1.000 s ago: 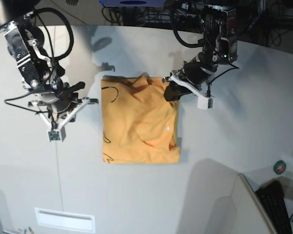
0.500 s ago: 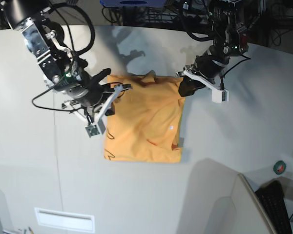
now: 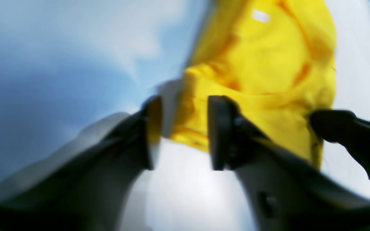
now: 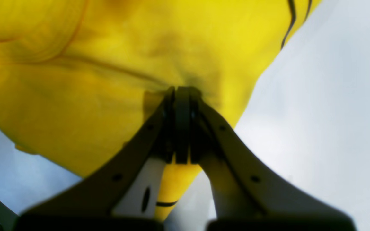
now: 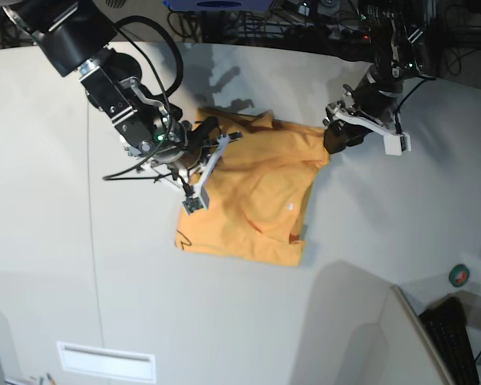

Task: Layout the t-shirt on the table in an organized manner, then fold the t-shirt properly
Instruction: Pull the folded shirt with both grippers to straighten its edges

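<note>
Base view: shirt (image 5: 252, 196) bunched on worktop (image 5: 48, 265), right gripper (image 5: 194, 148) pressed shut on top of it, left gripper (image 5: 334, 136) parted beside corner; pull outward gently, low, flattening cloth.

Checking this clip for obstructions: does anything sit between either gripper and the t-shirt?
Nothing visible does. The right gripper is shut with its fingertips on the t-shirt fabric. The left gripper is open at the shirt's edge, cloth showing between its jaws, with only bare table around.
</note>
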